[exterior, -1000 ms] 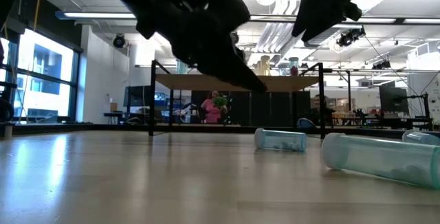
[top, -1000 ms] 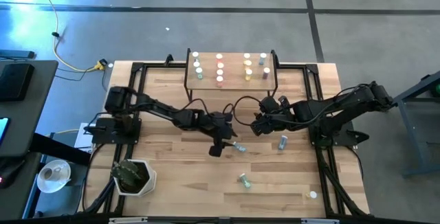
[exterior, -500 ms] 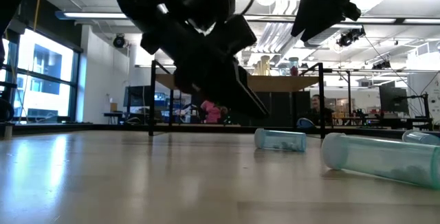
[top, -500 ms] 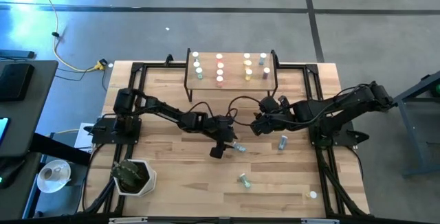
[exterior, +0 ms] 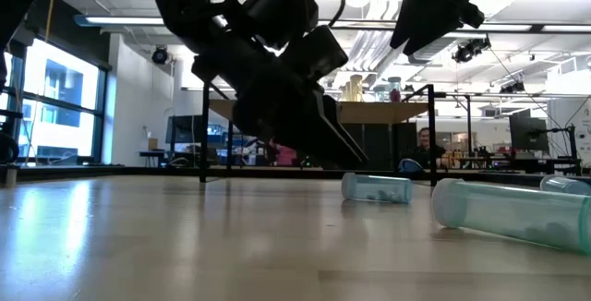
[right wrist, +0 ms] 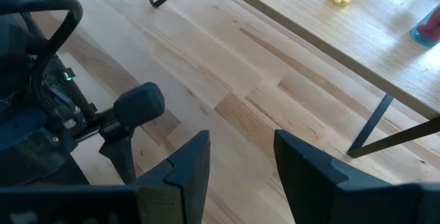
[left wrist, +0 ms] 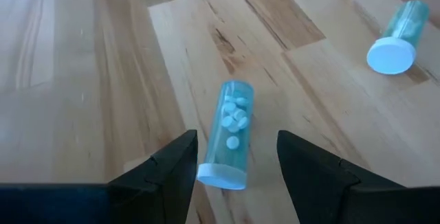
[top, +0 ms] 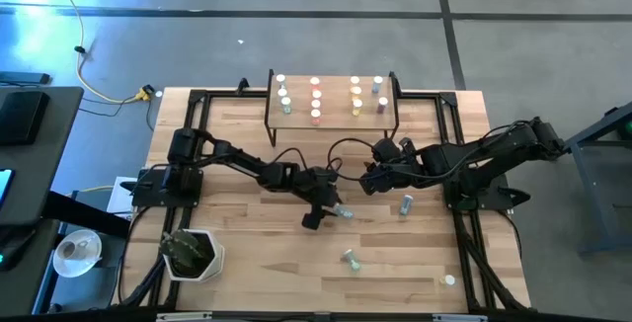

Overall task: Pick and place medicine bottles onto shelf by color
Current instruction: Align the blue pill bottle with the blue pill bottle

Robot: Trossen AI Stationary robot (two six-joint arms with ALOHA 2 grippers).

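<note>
The left gripper (left wrist: 235, 161) hung over a lying blue bottle (left wrist: 229, 132), jaws apart, while the right gripper (right wrist: 240, 159) hovered open-jawed near the shelf (top: 331, 115).

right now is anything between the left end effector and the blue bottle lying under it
Nothing visible. The left end effector is open, and the blue bottle lies on bare table directly in line with the gap between its fingers.

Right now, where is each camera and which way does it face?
High: overhead, looking down; both arms, shelf.
Low: tabletop level, facing the room; left gripper above lying bottles.
Left wrist: down past open fingers at a blue bottle.
Right wrist: past open fingers at the shelf leg.
High and left wrist share that bottle.
</note>
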